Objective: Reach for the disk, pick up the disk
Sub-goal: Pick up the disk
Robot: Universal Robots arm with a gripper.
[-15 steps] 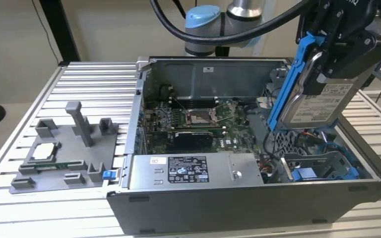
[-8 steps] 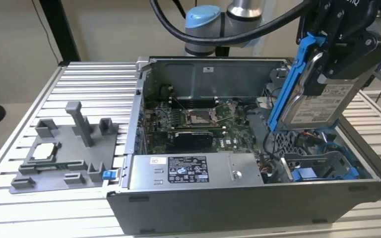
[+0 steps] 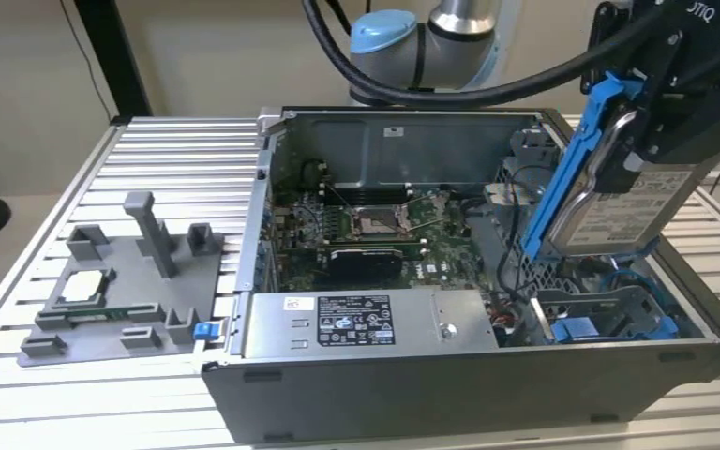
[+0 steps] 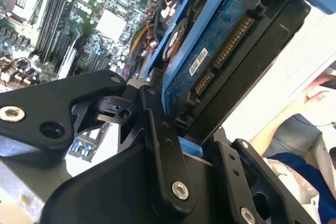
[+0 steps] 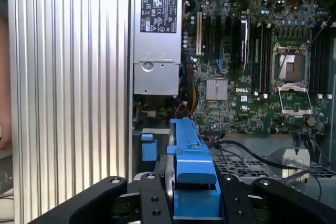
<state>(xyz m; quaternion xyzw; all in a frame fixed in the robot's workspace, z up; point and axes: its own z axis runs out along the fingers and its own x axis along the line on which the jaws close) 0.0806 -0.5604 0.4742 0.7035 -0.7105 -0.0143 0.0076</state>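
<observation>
1. The gripper point(image 3: 641, 141) is clamped on the disk point(image 3: 622, 202), which hangs clear above the open computer case point(image 3: 460, 375), over the end toward the exterior view's right.
2. In the exterior view the disk stands nearly on edge, its labelled silver face turned toward the camera and its blue bracket rail point(image 3: 573, 169) running up the side toward the exterior view's left.
3. The black fingers point(image 3: 685, 103) grasp the upper end of the disk; most of the drive body hangs below them.
4. In the second wrist view the disk point(image 4: 210, 56) shows its blue circuit-board underside and connector row, pinched between the black fingers point(image 4: 157, 129) with the blue bracket at the grip.
5. In the first wrist view the blue bracket point(image 5: 191, 171) sits squarely between the finger linkages, edge-on to the camera.
6. Directly beneath the held disk, inside the case, lies a drive bay with blue plastic parts point(image 3: 598, 323).
7. Beyond the gripper, deeper in the case, the green motherboard point(image 5: 262, 77) shows an open processor socket point(image 5: 291, 66).
8. The silver power supply point(image 3: 367, 323) lies along the near wall of the case, away from the gripper.
9. Well apart from the gripper, toward the exterior view's left, a grey fixture tray point(image 3: 116, 300) rests on the ribbed aluminium table point(image 3: 160, 150) with a small square chip point(image 3: 85, 286) in it.
10. A person's arm point(image 4: 283, 121) shows past the held disk in the second wrist view.
</observation>
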